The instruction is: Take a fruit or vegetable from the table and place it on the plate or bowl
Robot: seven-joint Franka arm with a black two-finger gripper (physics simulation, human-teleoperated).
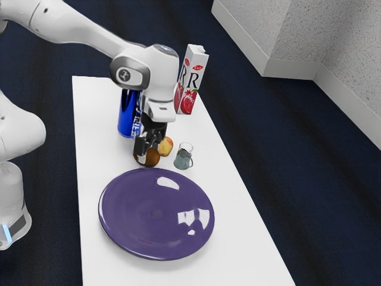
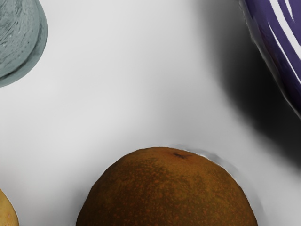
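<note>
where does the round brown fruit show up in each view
Exterior view: the round brown fruit is right under the black gripper, just past the glossy purple plate's far rim, beside a yellowish fruit.
Wrist view: it looms just under the hand, apart from the plate and the grey-green glass mug.
Shared landmark: the purple plate.

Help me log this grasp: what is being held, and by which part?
It cannot be told. The gripper is down right over the brown fruit, but whether it grips the fruit isn't visible.

White, rounded arm with grey joint cap (round logo) and black gripper.
</note>
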